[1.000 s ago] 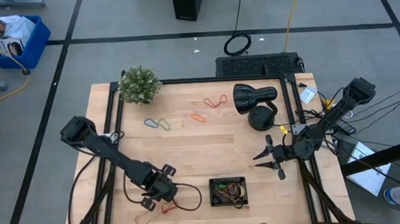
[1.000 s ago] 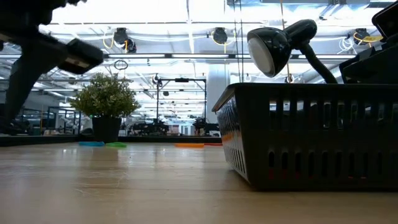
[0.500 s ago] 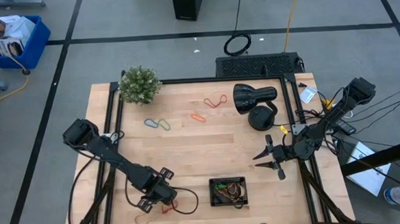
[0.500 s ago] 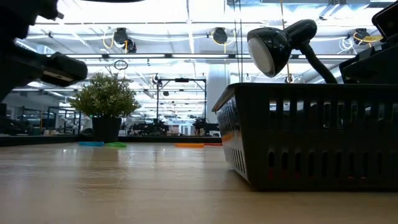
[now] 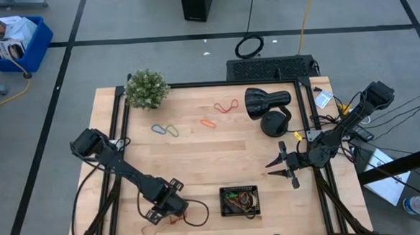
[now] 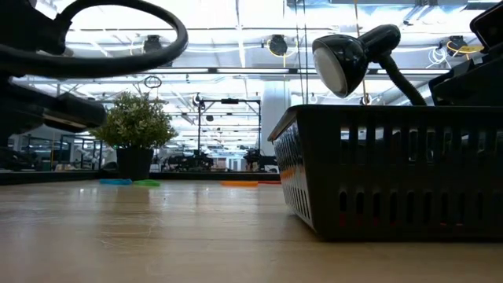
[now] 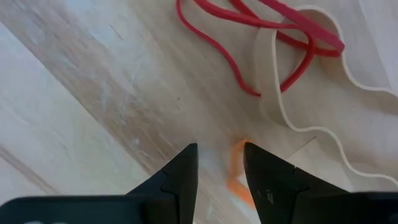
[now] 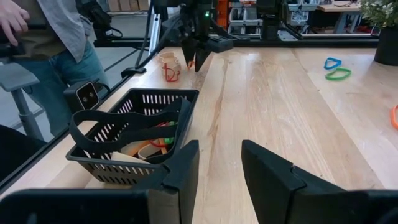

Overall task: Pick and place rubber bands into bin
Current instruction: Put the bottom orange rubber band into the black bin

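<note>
My left gripper (image 5: pixel 164 206) is open at the table's near left, pointing down at the wood. An orange rubber band (image 7: pixel 237 175) lies between its fingertips. A red band (image 7: pixel 261 25) and a tan band (image 7: pixel 298 99) lie tangled just beyond it, and show red in the high view (image 5: pixel 176 218). The black bin (image 5: pixel 239 201) stands to their right, holding several bands (image 8: pixel 152 144) with a black loop (image 8: pixel 118 124) across its rim. My right gripper (image 5: pixel 279 166) is open and empty above the table's right side. My left gripper comes from above with its fingers (image 7: pixel 180 177) on either side of the orange band's end (image 7: pixel 235 163), which lies flat on the table. I cannot tell whether a finger touches it.
More bands lie at the far side: blue and green (image 5: pixel 164 129), orange (image 5: pixel 208 122), red (image 5: pixel 226 106). A potted plant (image 5: pixel 146 88) stands at the far left and a black lamp (image 5: pixel 267 104) at the far right. A person (image 8: pixel 50 43) stands at the table's near side.
My left gripper has gone a little toward the table's near edge and down, closer to the red and tan bands. My right arm has kept still.
</note>
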